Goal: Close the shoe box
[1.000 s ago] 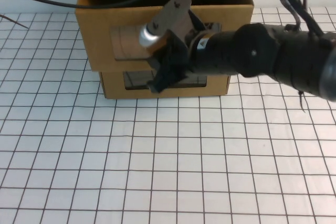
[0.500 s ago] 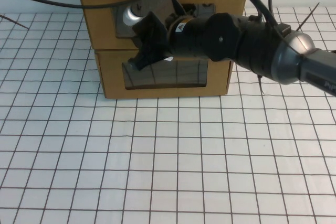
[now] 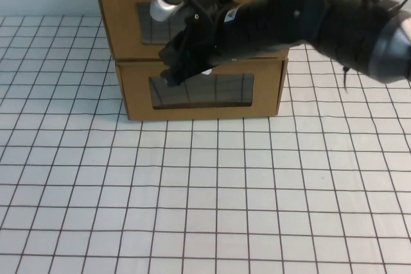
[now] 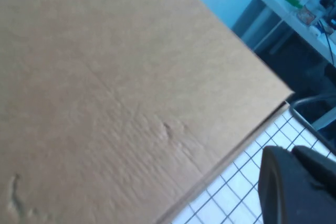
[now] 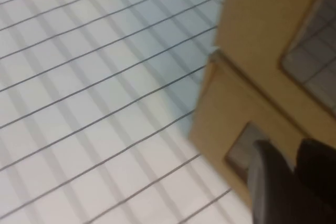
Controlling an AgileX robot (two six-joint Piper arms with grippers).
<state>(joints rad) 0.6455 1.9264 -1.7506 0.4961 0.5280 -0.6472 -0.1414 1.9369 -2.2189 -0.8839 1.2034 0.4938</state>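
Two brown cardboard boxes are stacked at the back of the table. The upper one is the shoe box [image 3: 122, 30]; its drawer front with the clear window sits about flush with the box. My right gripper [image 3: 174, 74] is shut, its fingers against the front near the seam between the two boxes, hiding the pull tab. In the right wrist view the shoe box [image 5: 262, 24] is above the lower box and the right gripper [image 5: 296, 182] is close in front. My left gripper [image 4: 291, 182] is shut, beside the box's cardboard top [image 4: 105, 77].
The lower matching box [image 3: 138, 104] has a window and a small white tab [image 3: 205, 72] above it. The white gridded table [image 3: 205, 197] stretches in front of the boxes. Black cables run over the box top. My right arm [image 3: 321, 17] crosses the upper box's right side.
The shoe box's drawer, sticking out a second ago, has been pushed back to about flush. My right gripper and arm moved away from the camera with it.
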